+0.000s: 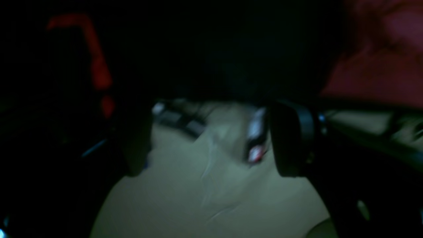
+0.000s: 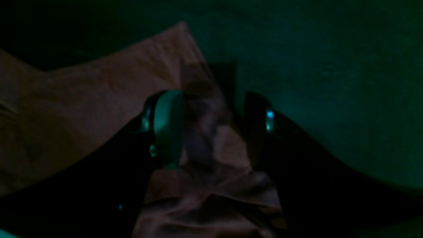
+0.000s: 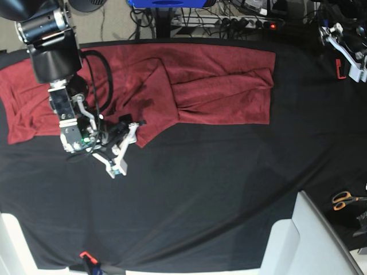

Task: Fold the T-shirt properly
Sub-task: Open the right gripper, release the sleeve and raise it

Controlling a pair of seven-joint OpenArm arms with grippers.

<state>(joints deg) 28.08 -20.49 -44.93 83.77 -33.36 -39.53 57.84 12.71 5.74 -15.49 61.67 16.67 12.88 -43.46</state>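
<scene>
1. T-shirt [image 3: 189, 86] lies flat along the far half of the black-covered table [image 3: 229, 195], long axis left-right, partly folded.
2. Right claw [image 3: 123, 149] sits low at the shirt's near hem corner; jaws apart, straddling cloth [image 2: 211, 142], not clamped.
3. Left claw [image 1: 211, 138] is moving, well away at the far right, jaws wide, empty.
4. Scissors [image 3: 344, 199] lie well clear; nothing blocks the fold.

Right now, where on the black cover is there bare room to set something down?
The wide stretch of black cloth table cover below the brick-red knit shirt is bare. It is crowded at left, where the right tool stands at the shirt's lower edge.
</scene>
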